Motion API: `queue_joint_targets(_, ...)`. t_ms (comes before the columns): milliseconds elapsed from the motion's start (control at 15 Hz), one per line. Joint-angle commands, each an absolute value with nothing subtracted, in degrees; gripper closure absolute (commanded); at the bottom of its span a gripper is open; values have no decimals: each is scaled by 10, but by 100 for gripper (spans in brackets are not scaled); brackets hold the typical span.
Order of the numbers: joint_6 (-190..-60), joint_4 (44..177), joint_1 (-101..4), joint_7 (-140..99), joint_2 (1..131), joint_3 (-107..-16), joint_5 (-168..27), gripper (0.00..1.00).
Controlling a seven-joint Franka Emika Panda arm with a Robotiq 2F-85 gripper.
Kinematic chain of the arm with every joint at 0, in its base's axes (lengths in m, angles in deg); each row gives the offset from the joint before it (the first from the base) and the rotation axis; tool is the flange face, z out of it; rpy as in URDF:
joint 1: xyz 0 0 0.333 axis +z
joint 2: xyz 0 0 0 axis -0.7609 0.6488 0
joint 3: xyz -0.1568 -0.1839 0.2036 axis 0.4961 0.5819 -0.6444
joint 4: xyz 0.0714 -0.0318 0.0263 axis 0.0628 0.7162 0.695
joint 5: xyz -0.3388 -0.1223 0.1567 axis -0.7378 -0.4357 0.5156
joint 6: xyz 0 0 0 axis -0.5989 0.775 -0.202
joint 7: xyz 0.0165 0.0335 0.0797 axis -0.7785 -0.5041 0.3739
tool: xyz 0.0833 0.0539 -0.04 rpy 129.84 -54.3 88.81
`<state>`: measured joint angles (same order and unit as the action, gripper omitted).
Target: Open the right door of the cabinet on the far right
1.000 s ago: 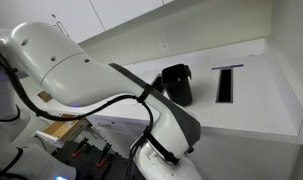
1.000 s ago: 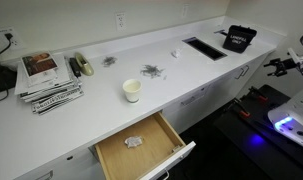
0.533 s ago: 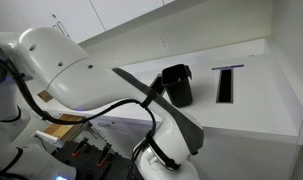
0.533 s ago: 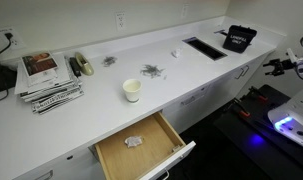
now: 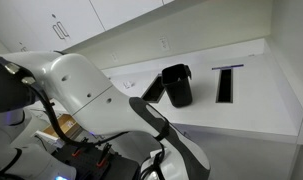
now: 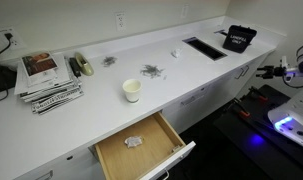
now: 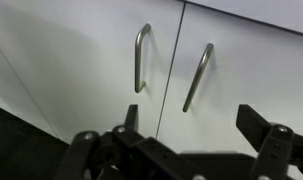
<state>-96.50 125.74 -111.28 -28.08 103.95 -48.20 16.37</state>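
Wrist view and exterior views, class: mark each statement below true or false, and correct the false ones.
1. In the wrist view, the right door and the left door are both closed. True.
2. The gripper is clamped on the right door's handle. False: its jaws stand open and grip neither handle.
3. In an exterior view, the wooden drawer is open. True.
4. The cup stands inside the drawer. False: it stands on the counter.
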Motion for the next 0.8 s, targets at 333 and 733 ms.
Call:
queue_joint_targets(333,-852,1201,-1138,-339,1097,-487,189,0)
queue_joint_targets(733,-845,1199,-1131,-327,1114,-498,229,0)
